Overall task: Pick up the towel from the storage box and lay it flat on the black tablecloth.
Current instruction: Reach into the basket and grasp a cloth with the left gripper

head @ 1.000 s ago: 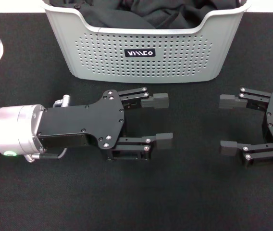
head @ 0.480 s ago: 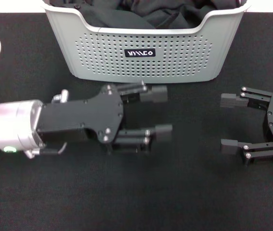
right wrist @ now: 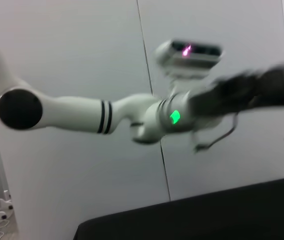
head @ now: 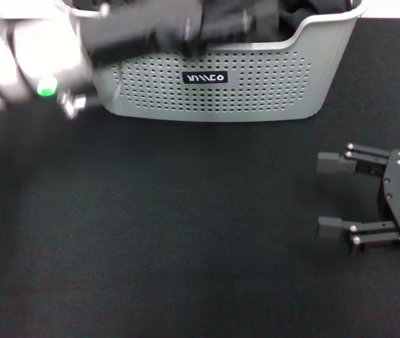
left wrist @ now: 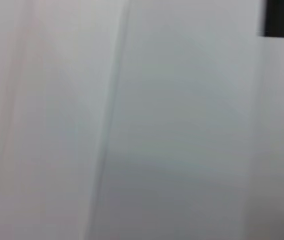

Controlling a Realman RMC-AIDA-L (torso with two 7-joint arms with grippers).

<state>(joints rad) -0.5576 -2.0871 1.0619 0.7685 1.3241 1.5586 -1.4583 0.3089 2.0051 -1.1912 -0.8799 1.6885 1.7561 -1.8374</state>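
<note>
The black tablecloth [head: 151,232] filled my frame. My left gripper [head: 217,24], blurred so I couldn't tell its grip, sat over the storage box [head: 214,77] at top. Right gripper [head: 330,193] lay open, lower right. I couldn't make out the towel.

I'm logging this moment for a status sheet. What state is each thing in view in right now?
storage box: upright on the tablecloth, holding dark fabric.
towel: not visible; only dark folds show in the box.
black tablecloth: spread flat, nothing laid on it yet.
left tool: raised over the box rim, motion-blurred; fingers unreadable.
right tool: open, low over the tablecloth at the right, holding nothing.
</note>
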